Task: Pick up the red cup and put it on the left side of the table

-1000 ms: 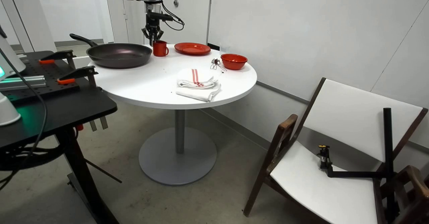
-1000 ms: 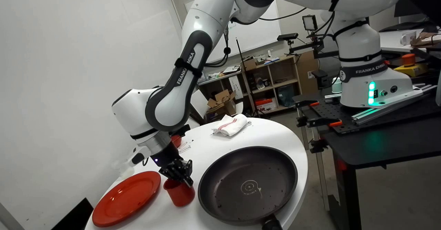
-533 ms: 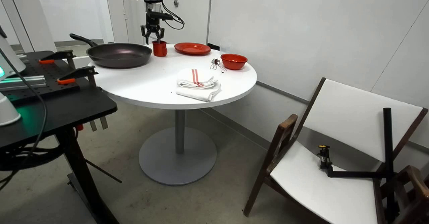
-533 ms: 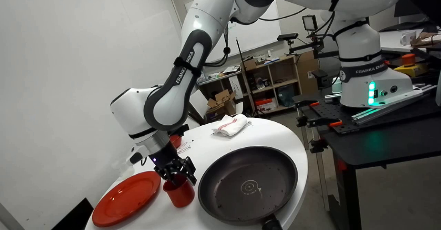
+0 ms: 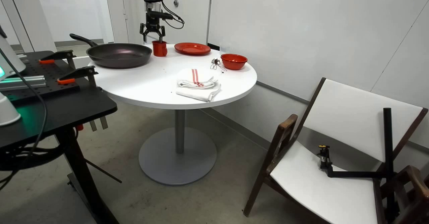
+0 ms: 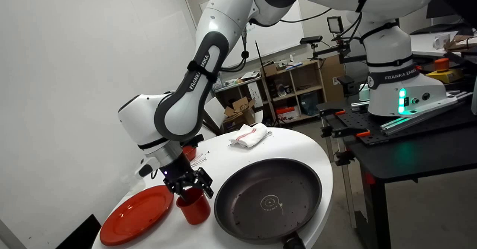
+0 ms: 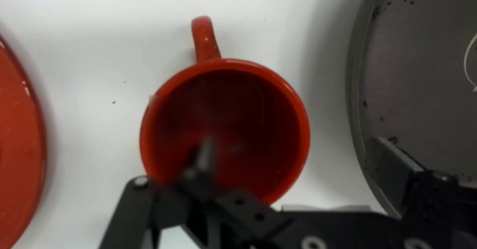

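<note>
The red cup (image 5: pixel 160 49) stands upright on the round white table (image 5: pixel 147 86), between the red plate and the dark pan. Its mouth and inside fill the middle of the wrist view, where the cup (image 7: pixel 231 92) points its handle towards the top edge. Right above it my gripper (image 6: pixel 197 194) stands open, fingers spread wide. One finger (image 7: pixel 205 157) is over the cup's mouth or dips into it; how deep I cannot tell. The other finger (image 7: pixel 391 170) is outside the rim, towards the pan. Nothing is gripped between them.
The dark frying pan (image 6: pixel 268 200) lies close to one side of the cup, and the red plate (image 6: pixel 138 215) is on its opposite side. Farther along the table are a red bowl (image 5: pixel 234 61), a whisk-like utensil (image 5: pixel 216 63) and a folded towel (image 5: pixel 197 83).
The gripper's fingers have spread from nearly together to wide apart. The cup has turned: its handle no longer sticks out sideways in an exterior view. The arm has barely shifted.
</note>
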Tool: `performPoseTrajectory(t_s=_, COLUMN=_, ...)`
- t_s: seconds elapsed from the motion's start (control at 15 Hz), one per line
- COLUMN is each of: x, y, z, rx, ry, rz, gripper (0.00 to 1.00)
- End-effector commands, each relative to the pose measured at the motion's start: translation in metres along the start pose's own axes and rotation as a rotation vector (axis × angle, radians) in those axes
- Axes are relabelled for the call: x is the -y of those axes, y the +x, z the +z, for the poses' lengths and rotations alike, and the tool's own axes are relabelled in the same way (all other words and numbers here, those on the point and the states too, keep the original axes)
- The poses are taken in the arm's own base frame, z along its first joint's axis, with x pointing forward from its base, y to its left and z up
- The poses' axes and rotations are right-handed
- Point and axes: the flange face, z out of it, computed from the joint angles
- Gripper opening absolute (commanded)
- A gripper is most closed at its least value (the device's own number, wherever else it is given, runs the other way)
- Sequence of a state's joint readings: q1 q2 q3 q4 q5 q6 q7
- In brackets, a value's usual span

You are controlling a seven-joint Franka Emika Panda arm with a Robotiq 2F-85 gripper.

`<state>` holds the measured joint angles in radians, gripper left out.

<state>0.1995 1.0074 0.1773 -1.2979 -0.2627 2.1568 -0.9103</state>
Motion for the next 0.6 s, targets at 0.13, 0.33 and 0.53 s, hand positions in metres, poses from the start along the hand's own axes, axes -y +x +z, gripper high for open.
performPoseTrajectory(t_s=0.13, x=-0.007, y=-0.005, z=-0.012, rx=-0.020, ry=-0.014, rz=-0.004, gripper=1.00)
performPoseTrajectory(t_s=0.33, x=-0.009, y=-0.011, z=-0.021, rx=-0.017, ry=-0.032, rz=0.006, gripper=1.00)
performPoseTrajectory(t_s=0.53, x=-0.005, y=-0.011, z=-0.034, rx=-0.018, ry=-0.057, rz=0.009, gripper=1.00)
